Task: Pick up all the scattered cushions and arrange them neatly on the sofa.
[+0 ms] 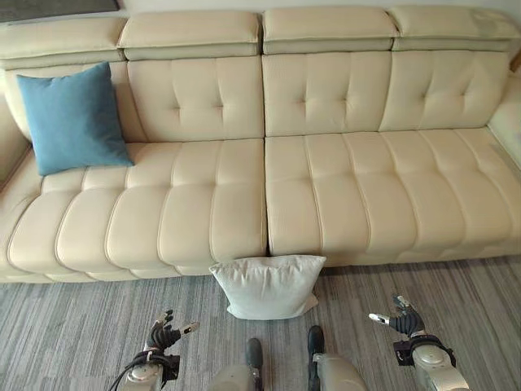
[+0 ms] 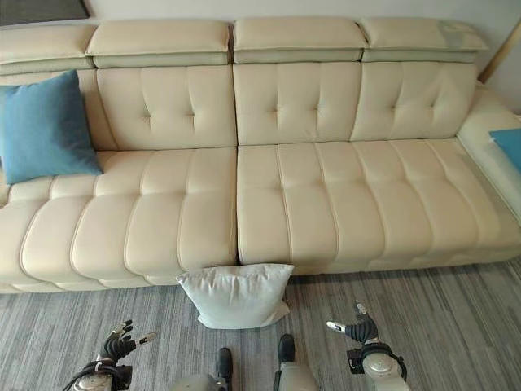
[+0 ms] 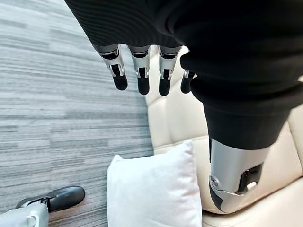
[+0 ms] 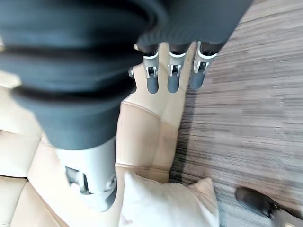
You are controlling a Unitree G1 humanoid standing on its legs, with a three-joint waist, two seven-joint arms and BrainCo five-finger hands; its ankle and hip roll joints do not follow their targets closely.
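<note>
I am holding both hands low over the carpet with fingers loosely spread and nothing in them, my left hand and my right hand flanking the white cushion, which is sitting on the floor between them, leaning against the sofa front. It is looking soft, light and squashy, so I am judging a two-sided squeeze at its left and right edges best, fingers sinking into the filling rather than pinching one corner. Beyond my left fingers a blue cushion is already resting upright against the sofa back, and far past my right, another blue one is lying at the sofa's armrest.
</note>
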